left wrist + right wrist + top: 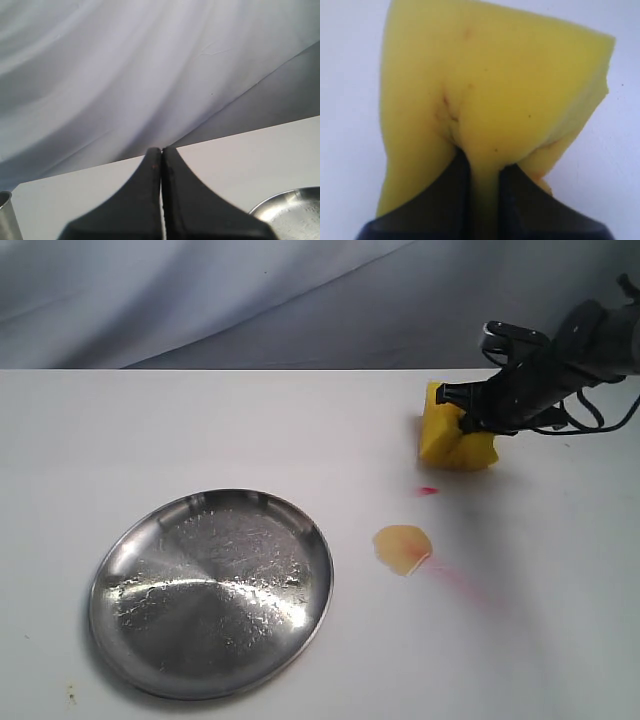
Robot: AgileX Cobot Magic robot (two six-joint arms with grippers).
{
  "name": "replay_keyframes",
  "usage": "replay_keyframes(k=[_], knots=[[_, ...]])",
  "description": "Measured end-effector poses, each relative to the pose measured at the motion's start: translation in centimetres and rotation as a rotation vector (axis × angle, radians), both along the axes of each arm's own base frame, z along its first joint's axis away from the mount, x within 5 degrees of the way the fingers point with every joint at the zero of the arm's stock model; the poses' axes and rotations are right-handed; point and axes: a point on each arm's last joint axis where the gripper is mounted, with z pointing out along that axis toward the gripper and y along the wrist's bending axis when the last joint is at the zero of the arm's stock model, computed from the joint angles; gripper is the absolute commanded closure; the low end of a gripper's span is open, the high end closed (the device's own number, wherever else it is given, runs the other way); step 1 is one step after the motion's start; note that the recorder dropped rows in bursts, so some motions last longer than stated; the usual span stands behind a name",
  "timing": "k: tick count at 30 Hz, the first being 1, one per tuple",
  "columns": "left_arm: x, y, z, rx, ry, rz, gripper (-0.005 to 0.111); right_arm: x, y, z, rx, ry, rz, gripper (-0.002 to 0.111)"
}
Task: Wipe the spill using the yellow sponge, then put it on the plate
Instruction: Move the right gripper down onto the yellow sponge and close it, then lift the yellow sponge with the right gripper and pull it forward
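Note:
The yellow sponge (450,440) sits at the right rear of the white table, squeezed between the fingers of my right gripper (468,412). In the right wrist view the sponge (495,90) bulges out past the black fingers (445,200), and my right gripper (484,162) pinches a fold of it. The red-pink spill (402,547) lies on the table in front of the sponge, apart from it. The silver plate (130,550) rests at the front left. My left gripper (161,150) is shut with nothing in it, held above the table, and does not show in the exterior view.
A small red dot (428,490) lies between sponge and a tan-orange piece, and the spill's faint pink streak (470,585) runs right of that piece. The plate's rim (270,200) shows beside my left gripper, and a metal cylinder (7,217) shows at the left edge of the left wrist view. Grey cloth hangs behind.

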Motion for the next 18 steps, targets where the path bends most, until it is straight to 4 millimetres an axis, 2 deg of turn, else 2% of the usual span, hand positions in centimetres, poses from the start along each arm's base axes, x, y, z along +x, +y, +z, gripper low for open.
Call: replay_keyframes(k=[3, 5, 6, 7, 9, 11, 13, 16, 18], knots=[[0.0, 0.0, 0.0, 0.0, 0.0, 0.0, 0.107, -0.8, -0.2, 2.2, -0.008, -0.018, 0.019, 0.108], [0.0, 0.0, 0.0, 0.0, 0.0, 0.0, 0.107, -2.3, -0.7, 4.4, -0.029, -0.066, 0.023, 0.108], [0.0, 0.0, 0.0, 0.0, 0.0, 0.0, 0.107, -3.7, -1.2, 5.4, -0.057, -0.11, 0.041, 0.108], [0.0, 0.0, 0.0, 0.0, 0.0, 0.0, 0.107, -4.7, -1.5, 5.6, -0.07, -0.118, 0.05, 0.108], [0.0, 0.0, 0.0, 0.0, 0.0, 0.0, 0.107, -7.8, -2.3, 5.6, -0.106, -0.096, 0.079, 0.108], [0.0, 0.0, 0.0, 0.0, 0.0, 0.0, 0.107, -12.4, -3.1, 5.1, -0.138, -0.046, 0.129, 0.108], [0.0, 0.0, 0.0, 0.0, 0.0, 0.0, 0.107, -16.0, -3.1, 5.4, -0.143, -0.037, 0.163, 0.108], [0.0, 0.0, 0.0, 0.0, 0.0, 0.0, 0.107, -20.4, -1.8, 6.9, -0.071, -0.06, 0.188, 0.108], [0.0, 0.0, 0.0, 0.0, 0.0, 0.0, 0.107, -22.5, -0.5, 7.8, -0.04, -0.084, 0.236, 0.108]])
